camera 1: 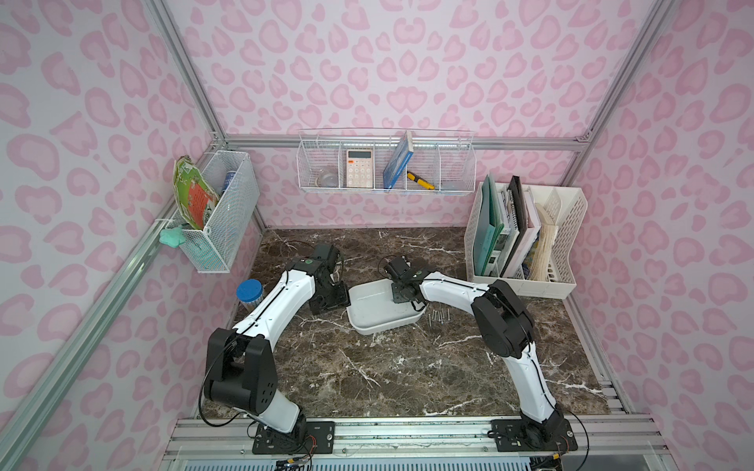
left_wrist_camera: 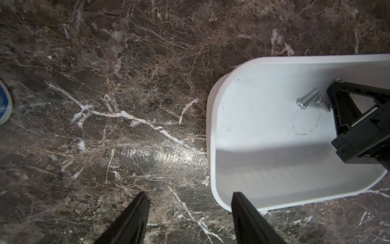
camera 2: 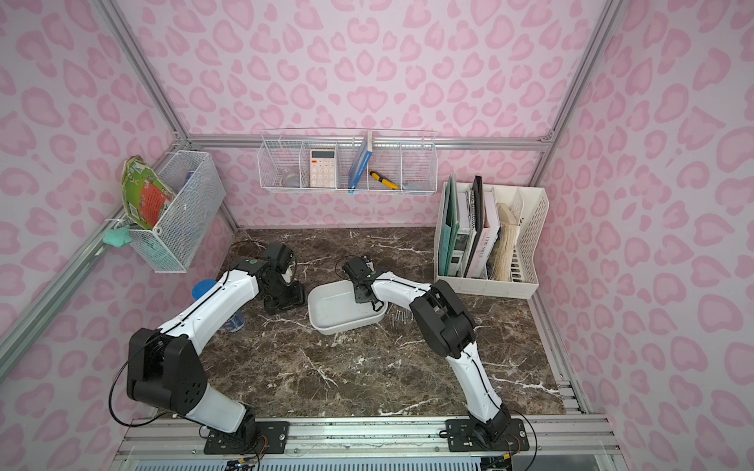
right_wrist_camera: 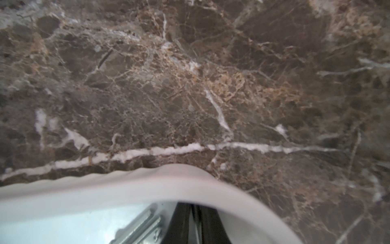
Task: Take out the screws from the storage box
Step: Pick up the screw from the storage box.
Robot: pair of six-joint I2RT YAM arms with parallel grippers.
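The white storage box (camera 1: 381,322) (camera 2: 326,314) sits mid-table on the marble. My right gripper (camera 1: 404,299) (left_wrist_camera: 329,93) (right_wrist_camera: 193,211) reaches down into the box's far right corner. Its fingers are almost together on a thin screw: a head (left_wrist_camera: 338,79) shows on one side of the tips and a point on the other. Two more screws (left_wrist_camera: 308,101) (right_wrist_camera: 143,228) lie side by side on the box floor beside those fingers. Several screws (camera 1: 438,317) (camera 2: 399,316) lie on the table just right of the box. My left gripper (left_wrist_camera: 191,195) (camera 1: 330,304) hangs open and empty at the box's left end.
A blue-lidded jar (camera 1: 249,292) stands left of my left arm. A white perforated file rack (camera 1: 526,236) with books fills the back right corner. White wire baskets (camera 1: 385,163) (camera 1: 220,212) hang on the back and left walls.
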